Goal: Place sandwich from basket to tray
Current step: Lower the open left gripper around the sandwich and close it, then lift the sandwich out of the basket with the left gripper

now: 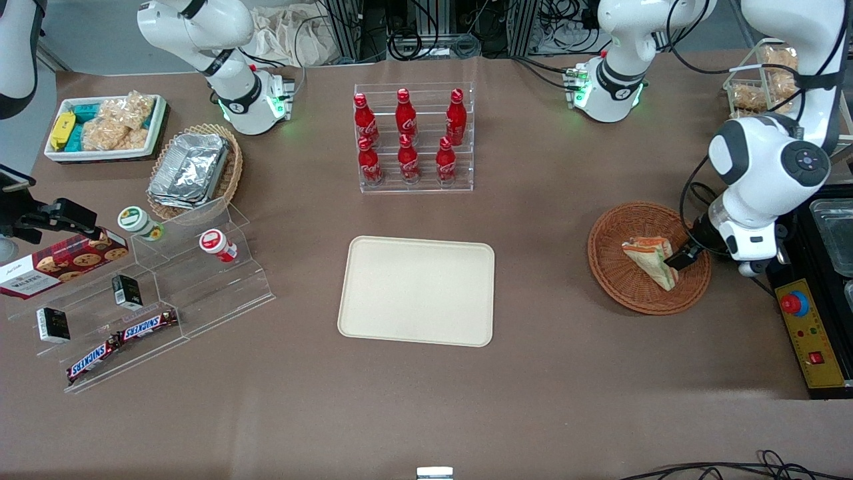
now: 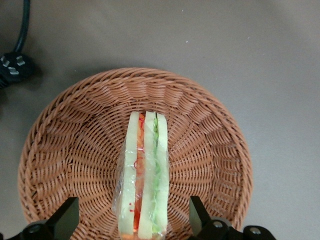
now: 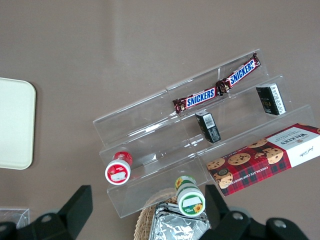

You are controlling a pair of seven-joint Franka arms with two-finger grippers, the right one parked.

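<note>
Left wrist view is showing us our gripper (image 2: pixel 131 220) hanging spread wide over the sandwich (image 2: pixel 142 175) lying in the basket (image 2: pixel 60 145), one finger on each side so we can pinch it for the tray (image 1: pixel 416 291).

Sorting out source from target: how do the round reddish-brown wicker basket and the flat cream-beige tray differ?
The round reddish-brown wicker basket is woven; the flat cream-beige tray is smooth and rectangular. The basket holds the wrapped wedge sandwich; the tray holds nothing. The open gripper straddles the sandwich over the basket, not the tray. Both sit on the brown table.
</note>
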